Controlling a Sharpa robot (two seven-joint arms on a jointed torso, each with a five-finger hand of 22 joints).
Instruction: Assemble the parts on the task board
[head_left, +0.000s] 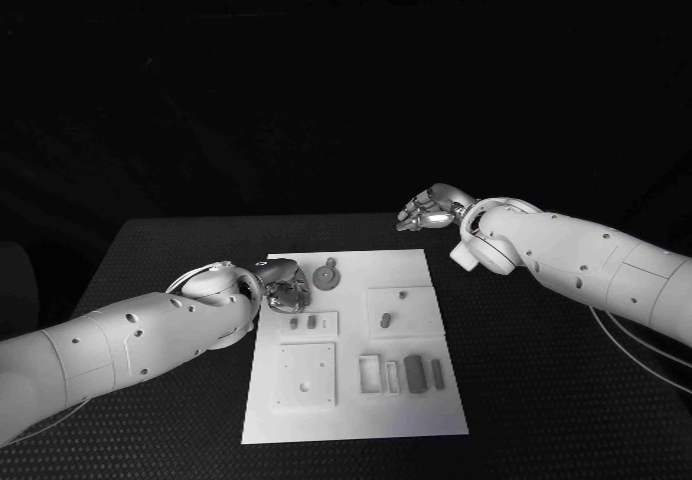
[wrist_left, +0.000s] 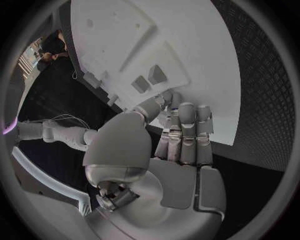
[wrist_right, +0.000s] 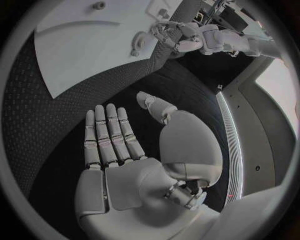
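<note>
Head camera looks down from above; each wrist camera peers closely past its palm; all share the flat white rectangular task board (head_left: 361, 400) (wrist_left: 187, 60) (wrist_right: 81, 55)

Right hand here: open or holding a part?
Open. The right hand hangs over the bare table beside the task board, fingers straight and apart, palm empty.

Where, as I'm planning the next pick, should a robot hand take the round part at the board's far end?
Probably across its rim, coming straight down: the round part lies flat on the task board, so only its edge offers opposing sides. The left robot hand is nearest.
</note>
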